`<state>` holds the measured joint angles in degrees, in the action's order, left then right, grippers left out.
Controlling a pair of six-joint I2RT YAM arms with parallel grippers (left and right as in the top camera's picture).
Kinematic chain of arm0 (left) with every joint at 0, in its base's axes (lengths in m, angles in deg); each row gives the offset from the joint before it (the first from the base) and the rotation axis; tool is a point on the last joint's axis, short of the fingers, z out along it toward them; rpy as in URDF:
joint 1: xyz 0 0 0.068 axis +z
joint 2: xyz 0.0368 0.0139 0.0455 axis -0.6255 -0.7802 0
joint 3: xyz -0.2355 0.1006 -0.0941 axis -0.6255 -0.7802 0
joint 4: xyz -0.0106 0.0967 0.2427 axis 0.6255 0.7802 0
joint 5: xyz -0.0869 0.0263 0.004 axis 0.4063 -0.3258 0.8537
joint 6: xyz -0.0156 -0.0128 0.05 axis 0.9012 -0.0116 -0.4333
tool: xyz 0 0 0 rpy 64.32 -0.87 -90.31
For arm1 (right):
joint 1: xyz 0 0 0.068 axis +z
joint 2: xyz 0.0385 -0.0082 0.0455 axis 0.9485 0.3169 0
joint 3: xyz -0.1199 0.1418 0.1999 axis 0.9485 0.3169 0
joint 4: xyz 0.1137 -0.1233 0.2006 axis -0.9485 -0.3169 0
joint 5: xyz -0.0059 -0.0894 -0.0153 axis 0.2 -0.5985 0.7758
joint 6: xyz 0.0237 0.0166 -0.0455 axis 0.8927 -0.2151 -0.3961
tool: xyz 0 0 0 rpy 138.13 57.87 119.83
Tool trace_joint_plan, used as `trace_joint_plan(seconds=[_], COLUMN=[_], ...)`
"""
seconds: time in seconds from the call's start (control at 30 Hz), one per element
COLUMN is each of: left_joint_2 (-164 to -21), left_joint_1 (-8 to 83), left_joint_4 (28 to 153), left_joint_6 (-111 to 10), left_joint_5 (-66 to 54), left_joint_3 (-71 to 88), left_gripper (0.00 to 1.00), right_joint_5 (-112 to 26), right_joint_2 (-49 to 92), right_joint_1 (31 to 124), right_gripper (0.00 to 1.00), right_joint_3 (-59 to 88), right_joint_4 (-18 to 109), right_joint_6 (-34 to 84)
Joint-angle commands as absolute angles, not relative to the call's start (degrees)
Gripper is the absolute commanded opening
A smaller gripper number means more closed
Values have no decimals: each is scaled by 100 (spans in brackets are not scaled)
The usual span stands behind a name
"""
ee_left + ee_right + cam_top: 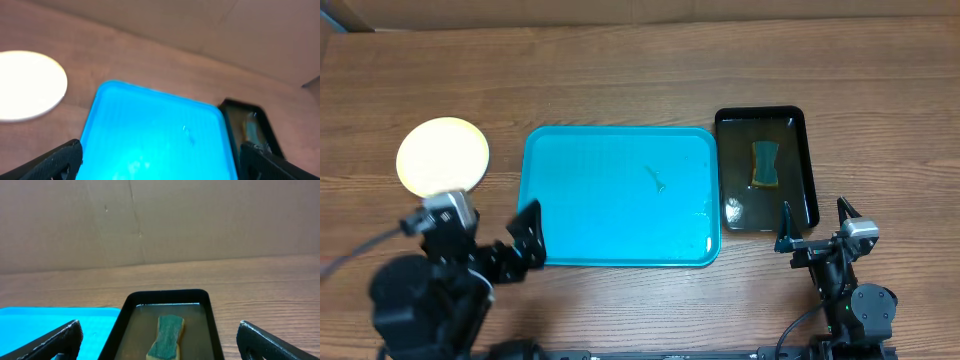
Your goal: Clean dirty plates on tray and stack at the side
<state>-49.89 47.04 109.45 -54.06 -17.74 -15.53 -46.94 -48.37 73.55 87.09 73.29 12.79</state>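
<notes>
The turquoise tray [610, 215] lies mid-table with no plates on it, only a small dark speck [657, 180] and some wet sheen. It also shows in the left wrist view [150, 125] and at the lower left of the right wrist view [50, 322]. One round pale yellow-green plate [443, 156] sits on the table left of the tray, and I cannot tell whether others lie under it. It looks white in the left wrist view [25, 85]. My left gripper [485, 228] [160, 167] is open and empty at the tray's front left corner. My right gripper [814, 210] [160, 345] is open and empty.
A black rectangular tray [760, 112] [165, 294] [245, 106] holding murky water and a green-and-yellow sponge [765, 163] [167, 335] stands right of the turquoise tray, just beyond my right gripper. A cardboard wall runs along the table's far edge.
</notes>
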Motion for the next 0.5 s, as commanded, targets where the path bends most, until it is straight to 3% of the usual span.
trace_joint_plan(seconds=[0.0, 0.23, 0.47], left_joint_2=[-4331, -3005, -2106], left_joint_1=[4684, 4612, 4391], left_joint_4=[10878, 9245, 6399], left_joint_6=[-5511, -5489, -5328], left_joint_5=[-1949, -2036, -2130], left_joint_3=[-2300, -3819, -5105], left_gripper=[100, 100, 100], right_joint_5=[-4746, -4746, -4746], right_joint_2=[-4905, -4905, -4905], right_joint_1=[7387, 7387, 7387], right_gripper=[100, 100, 100], right_joint_3=[8766, 8766, 8766], right_joint_4=[7355, 7355, 7355], right_joint_6=[1303, 1303, 1303])
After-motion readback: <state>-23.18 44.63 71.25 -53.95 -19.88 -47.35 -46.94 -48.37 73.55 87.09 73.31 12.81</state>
